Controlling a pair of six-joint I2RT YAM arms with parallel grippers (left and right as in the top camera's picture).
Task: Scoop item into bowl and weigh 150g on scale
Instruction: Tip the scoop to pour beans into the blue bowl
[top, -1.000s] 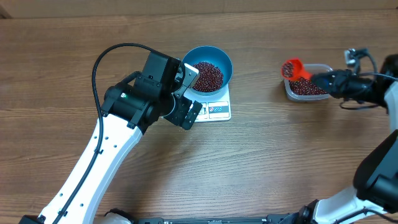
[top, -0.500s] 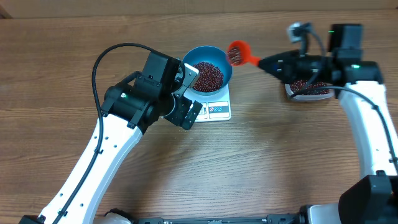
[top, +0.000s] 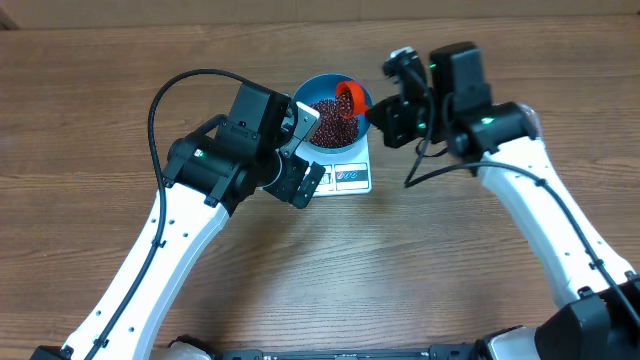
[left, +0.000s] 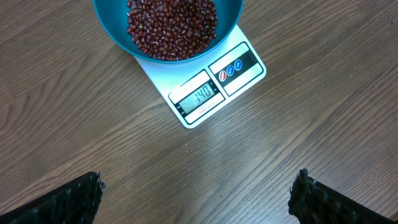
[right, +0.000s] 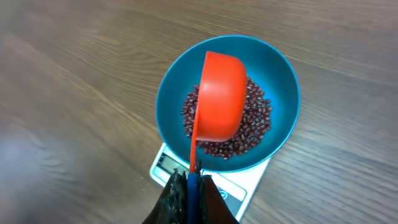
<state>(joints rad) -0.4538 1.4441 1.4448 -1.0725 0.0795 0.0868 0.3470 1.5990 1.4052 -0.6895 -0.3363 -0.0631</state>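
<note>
Two right fingers (right: 178, 198) clamp the scoop (right: 221, 93) handle above beans (right: 258, 119) in bowl (right: 280, 74); left fingers (left: 69, 202) apart.

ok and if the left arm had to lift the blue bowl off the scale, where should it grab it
Probably the bare rim of the bowl, pinched from above, one finger inside, one outside, on the edge nearest the left gripper. The beans sit low and the scoop hangs over the far side.

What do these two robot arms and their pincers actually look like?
The left arm and right arm both have long white tube-like links joined by chunky black motor housings with small green lights. A thin black cable loops off the left arm, and another hangs from the right. The left gripper and right gripper have dark fingers.
</note>
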